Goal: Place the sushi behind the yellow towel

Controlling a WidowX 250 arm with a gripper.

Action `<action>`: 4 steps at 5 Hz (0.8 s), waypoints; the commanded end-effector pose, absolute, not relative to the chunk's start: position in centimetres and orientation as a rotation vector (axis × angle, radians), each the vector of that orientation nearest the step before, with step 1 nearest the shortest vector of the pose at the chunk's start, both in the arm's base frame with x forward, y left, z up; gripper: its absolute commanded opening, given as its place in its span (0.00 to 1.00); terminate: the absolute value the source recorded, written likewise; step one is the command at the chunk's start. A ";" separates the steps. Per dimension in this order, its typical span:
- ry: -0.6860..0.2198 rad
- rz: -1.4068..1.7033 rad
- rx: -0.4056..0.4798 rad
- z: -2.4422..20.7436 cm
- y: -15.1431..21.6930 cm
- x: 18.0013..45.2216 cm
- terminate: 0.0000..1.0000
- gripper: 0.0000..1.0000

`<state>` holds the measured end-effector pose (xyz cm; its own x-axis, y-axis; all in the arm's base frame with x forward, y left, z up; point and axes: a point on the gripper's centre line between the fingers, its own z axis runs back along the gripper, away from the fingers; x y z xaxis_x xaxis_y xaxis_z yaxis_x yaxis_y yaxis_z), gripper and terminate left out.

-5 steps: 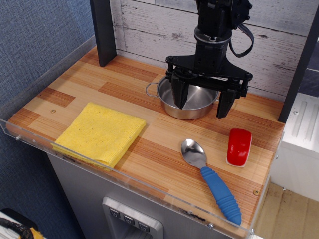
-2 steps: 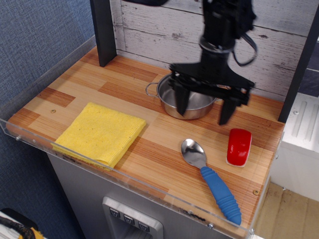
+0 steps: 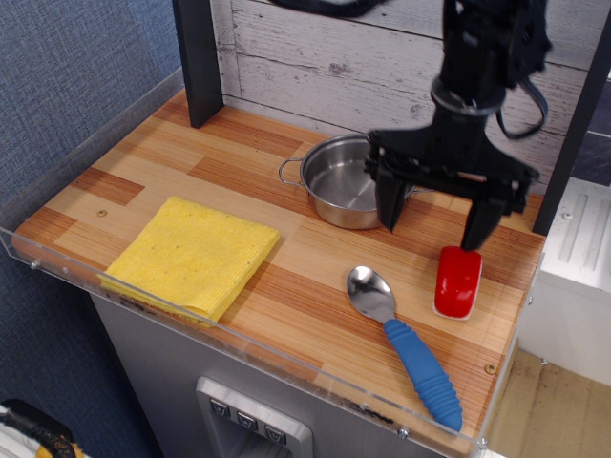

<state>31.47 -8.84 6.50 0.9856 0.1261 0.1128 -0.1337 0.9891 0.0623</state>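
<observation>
The sushi [image 3: 457,281], glossy red on top with a white base, lies on the wooden table at the right, near the right edge. The yellow towel [image 3: 194,255] lies flat at the front left. My gripper [image 3: 433,229] is open and empty, its two black fingers spread wide. It hangs above the table just behind and to the left of the sushi. Its right fingertip is close above the sushi's far end.
A steel pot [image 3: 342,192] stands at the back middle, just left of the gripper. A blue-handled spoon [image 3: 406,343] lies at the front right, left of the sushi. A dark post [image 3: 198,60] stands at the back left. A clear plastic rim [image 3: 239,348] runs along the front edge.
The gripper has moved to the right, from over the pot to just behind the sushi, staying open. The sushi, towel, pot and spoon have not moved.
</observation>
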 end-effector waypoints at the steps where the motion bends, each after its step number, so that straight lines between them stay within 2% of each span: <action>1: -0.157 0.123 0.042 6.2 -10.4 32.7 0.00 1.00; 2: -0.161 0.137 0.030 5.2 -10.7 32.7 0.00 1.00; 4: -0.202 0.157 0.017 5.0 -11.4 33.0 0.00 1.00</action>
<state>32.76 -11.06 4.05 0.9708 0.1664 0.1726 -0.1710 0.9852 0.0125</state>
